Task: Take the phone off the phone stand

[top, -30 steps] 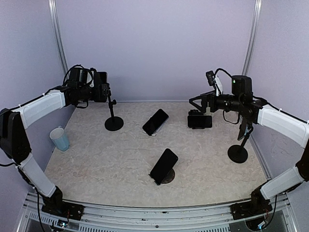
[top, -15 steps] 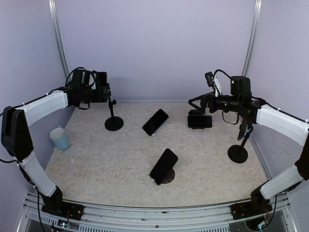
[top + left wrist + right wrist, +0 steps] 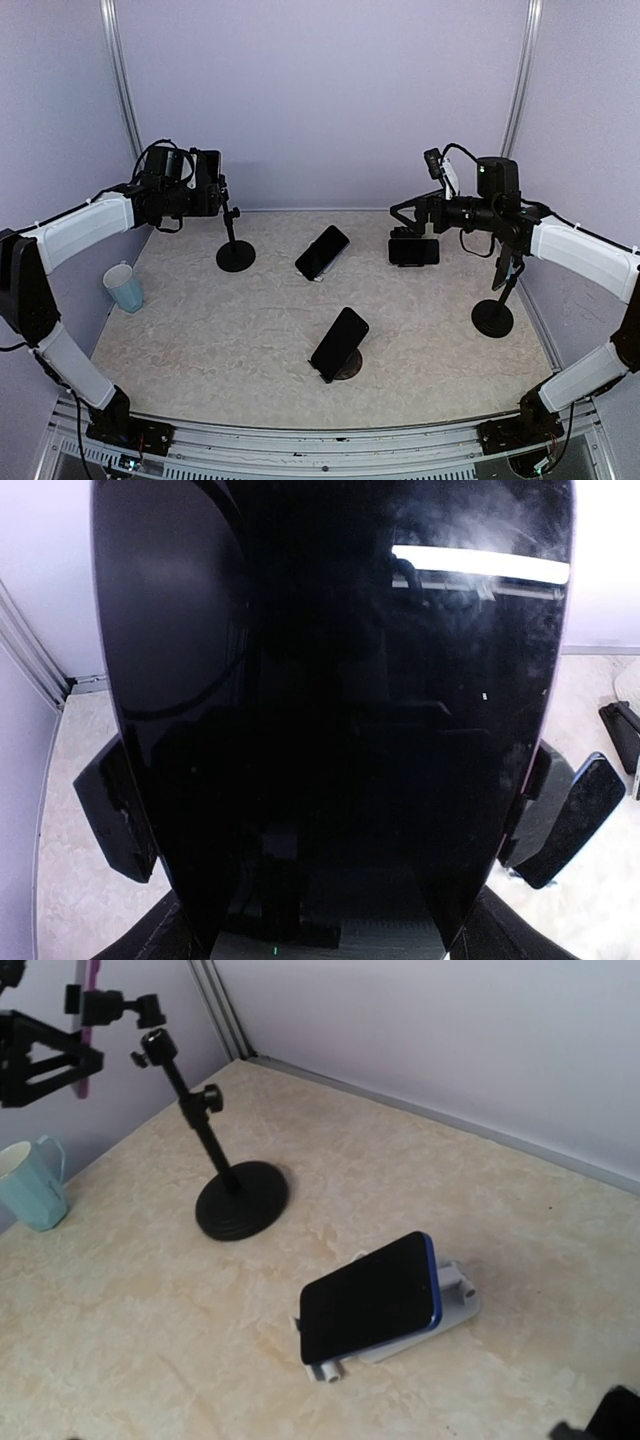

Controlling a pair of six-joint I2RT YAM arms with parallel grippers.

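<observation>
We see a wide lane of bare tabletop (image 3: 215,325) between the teal mug (image 3: 124,287) and the front phone (image 3: 339,342) leaning on its round stand. Farther back, the left pole stand (image 3: 236,257), the blue phone on its white cradle (image 3: 322,252) and the right pole stand (image 3: 493,318) narrow every passage.

We see the cup (image 3: 123,287) at the desk's (image 3: 200,340) left edge, the left stand (image 3: 236,252) behind and right of it, the rear phone (image 3: 322,251) mid-desk, the front phone (image 3: 339,343) before that, the right stand (image 3: 493,316) at the right edge
</observation>
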